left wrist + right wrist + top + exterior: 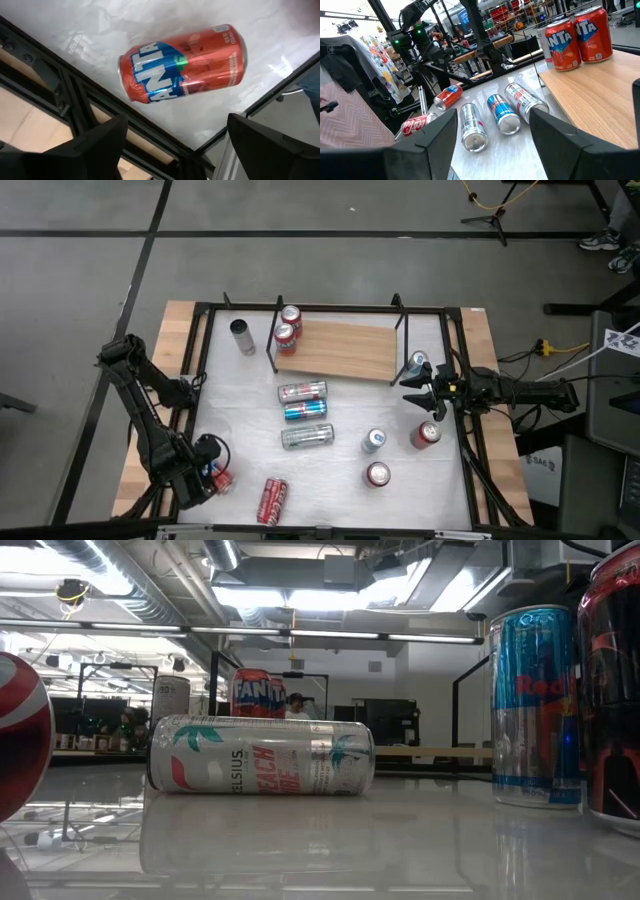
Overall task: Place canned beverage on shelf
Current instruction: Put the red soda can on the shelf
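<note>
Fanta can [182, 65] below open left tool [175, 145]

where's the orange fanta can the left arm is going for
In the high view the fanta can lies on its side at the table's near left corner, right under the open left gripper, with a red can lying just to its right.
</note>
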Motion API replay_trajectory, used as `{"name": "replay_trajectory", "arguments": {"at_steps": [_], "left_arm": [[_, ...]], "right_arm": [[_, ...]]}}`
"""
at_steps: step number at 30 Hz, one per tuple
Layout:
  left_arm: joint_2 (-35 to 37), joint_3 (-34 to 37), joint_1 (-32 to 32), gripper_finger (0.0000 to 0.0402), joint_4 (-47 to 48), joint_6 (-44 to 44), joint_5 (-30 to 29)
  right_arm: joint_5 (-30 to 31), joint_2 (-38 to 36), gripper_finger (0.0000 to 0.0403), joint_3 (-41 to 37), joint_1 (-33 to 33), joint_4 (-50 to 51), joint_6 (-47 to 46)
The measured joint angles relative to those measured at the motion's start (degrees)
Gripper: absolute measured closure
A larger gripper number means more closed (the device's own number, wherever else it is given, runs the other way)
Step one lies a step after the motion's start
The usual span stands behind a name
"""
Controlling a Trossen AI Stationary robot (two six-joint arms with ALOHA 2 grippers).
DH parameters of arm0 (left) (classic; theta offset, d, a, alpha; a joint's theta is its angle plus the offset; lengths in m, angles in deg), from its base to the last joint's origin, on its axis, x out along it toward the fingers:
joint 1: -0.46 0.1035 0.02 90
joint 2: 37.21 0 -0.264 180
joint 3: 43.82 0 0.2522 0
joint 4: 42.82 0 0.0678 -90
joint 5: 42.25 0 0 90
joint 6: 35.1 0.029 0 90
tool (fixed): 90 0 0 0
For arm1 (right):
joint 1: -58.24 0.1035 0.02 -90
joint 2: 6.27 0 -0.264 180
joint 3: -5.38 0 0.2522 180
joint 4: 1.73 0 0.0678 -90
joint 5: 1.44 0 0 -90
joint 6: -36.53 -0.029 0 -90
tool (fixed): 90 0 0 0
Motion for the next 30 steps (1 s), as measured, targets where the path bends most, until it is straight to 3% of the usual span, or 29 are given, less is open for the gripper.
{"name": "replay_trajectory", "arguments": {"at_steps": [6, 9, 12, 17, 23, 30], "left_arm": [[0.02, -0.02, 0.01, 0.0068, -1.59, -0.04, -5.88], [0.02, -0.02, 0.20, 0.0068, -1.21, -1.25, -5.77], [0.02, -0.02, 0.38, 0.0068, -1.31, -6.69, -2.49], [0.02, -0.02, 0.01, 0.0068, -3.61, -23.59, 6.37], [-0.67, -0.09, -2.63, 0.0068, -9.44, -36.38, -0.84], [-5.54, -0.11, -2.90, 0.0068, -13.14, -37.82, 1.93]], "right_arm": [[-0.01, 0.00, 0.0164, 0.00, 0.00, 0.05, 0.00], [0.01, 0.00, 0.0164, 0.00, 0.00, 0.07, 0.02], [0.75, 0.00, 0.0164, 0.00, 0.00, 0.12, 0.02], [3.09, 0.00, 0.0164, 0.02, 0.00, 0.05, 0.04], [3.03, 0.00, 0.0164, 0.02, 0.00, 0.06, 0.04], [2.65, 0.02, 0.0164, -0.02, 0.00, -3.18, -1.95]]}}
